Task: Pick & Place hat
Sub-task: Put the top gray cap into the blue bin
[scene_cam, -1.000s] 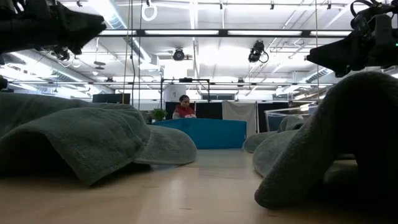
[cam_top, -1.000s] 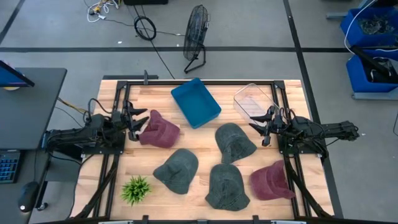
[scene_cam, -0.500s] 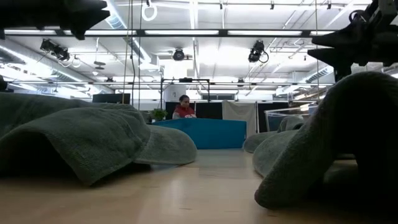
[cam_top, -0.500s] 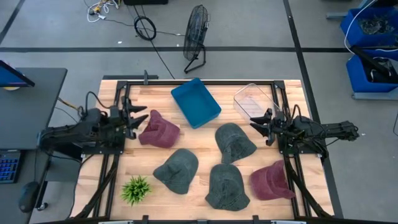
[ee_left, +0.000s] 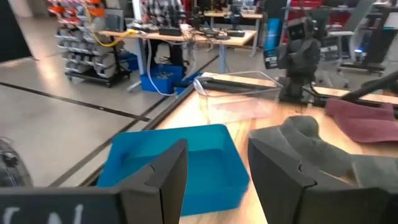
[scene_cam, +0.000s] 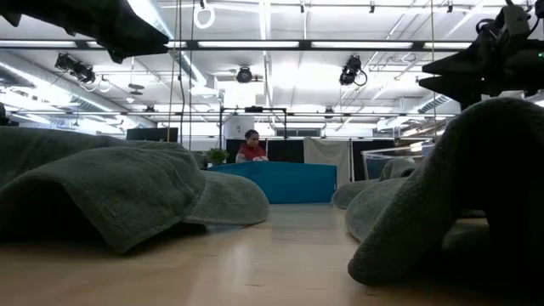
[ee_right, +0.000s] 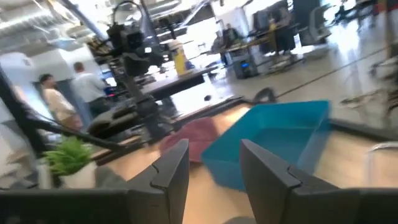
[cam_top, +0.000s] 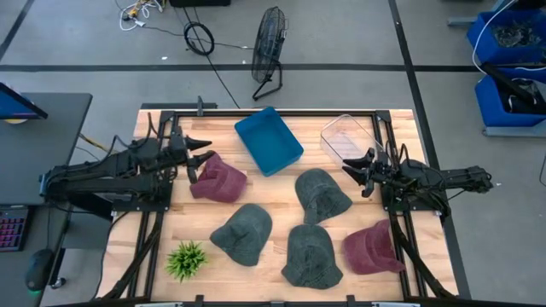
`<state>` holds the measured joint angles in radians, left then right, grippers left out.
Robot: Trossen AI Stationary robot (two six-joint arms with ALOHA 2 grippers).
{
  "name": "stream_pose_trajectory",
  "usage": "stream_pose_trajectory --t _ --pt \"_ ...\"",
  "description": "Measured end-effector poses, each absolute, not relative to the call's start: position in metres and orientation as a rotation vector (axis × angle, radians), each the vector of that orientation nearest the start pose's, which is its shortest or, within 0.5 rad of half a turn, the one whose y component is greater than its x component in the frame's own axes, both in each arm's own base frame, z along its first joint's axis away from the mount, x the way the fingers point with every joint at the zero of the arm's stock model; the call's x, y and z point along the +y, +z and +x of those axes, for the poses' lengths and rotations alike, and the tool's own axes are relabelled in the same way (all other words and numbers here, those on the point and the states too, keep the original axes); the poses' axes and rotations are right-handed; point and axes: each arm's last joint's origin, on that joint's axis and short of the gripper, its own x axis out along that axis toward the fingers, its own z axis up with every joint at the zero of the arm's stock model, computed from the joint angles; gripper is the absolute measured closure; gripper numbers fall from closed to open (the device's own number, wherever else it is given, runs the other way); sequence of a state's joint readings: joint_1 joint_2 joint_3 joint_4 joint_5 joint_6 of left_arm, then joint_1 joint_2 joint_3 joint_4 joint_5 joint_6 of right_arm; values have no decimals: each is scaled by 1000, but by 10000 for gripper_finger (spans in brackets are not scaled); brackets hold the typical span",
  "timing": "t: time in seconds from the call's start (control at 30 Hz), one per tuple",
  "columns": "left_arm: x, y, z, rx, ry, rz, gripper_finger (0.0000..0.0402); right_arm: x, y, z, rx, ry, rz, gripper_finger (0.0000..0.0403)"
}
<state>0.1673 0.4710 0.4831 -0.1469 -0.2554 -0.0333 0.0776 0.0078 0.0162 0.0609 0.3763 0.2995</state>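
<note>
Five hats lie flat on the wooden table: a maroon one (cam_top: pixel 219 179) on the left, three grey ones (cam_top: pixel 322 194) (cam_top: pixel 243 232) (cam_top: pixel 311 254) in the middle, and a second maroon one (cam_top: pixel 371 247) near the right edge. My left gripper (cam_top: pixel 198 152) hovers open just beyond the left maroon hat's far-left edge and touches nothing. In its wrist view, the left gripper (ee_left: pixel 214 174) faces the blue tray (ee_left: pixel 180 162). My right gripper (cam_top: pixel 357 173) hangs open to the right of the grey hat, with its open fingers also showing in its own view (ee_right: pixel 214 168).
A blue tray (cam_top: pixel 269 139) and a clear plastic container (cam_top: pixel 347 136) sit at the far side of the table. A small green plant (cam_top: pixel 186 258) stands at the near left corner. Black frame rails (cam_top: pixel 162 213) run along both sides. People show in the room behind.
My left gripper has shifted slightly near the left maroon hat's left edge, moving level and toward the far edge while staying open. The hat lies where it was. My right gripper has held its place.
</note>
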Motion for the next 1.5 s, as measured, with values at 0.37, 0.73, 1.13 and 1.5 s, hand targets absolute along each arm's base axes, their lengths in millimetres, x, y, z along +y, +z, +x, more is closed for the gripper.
stream_pose_trajectory --t 0.37,0.73,1.13,1.5 --pt "30 276 120 126 497 53 229 -9 189 92 -264 -365 270 256" --pt "31 294 120 -46 537 100 230 -2 288 112 -149 -178 66 256" --pt "40 303 136 38 587 38 230 10 249 210 957 -159 109 256" --pt "50 300 153 151 627 58 230 8 182 248 1263 -184 -91 256"
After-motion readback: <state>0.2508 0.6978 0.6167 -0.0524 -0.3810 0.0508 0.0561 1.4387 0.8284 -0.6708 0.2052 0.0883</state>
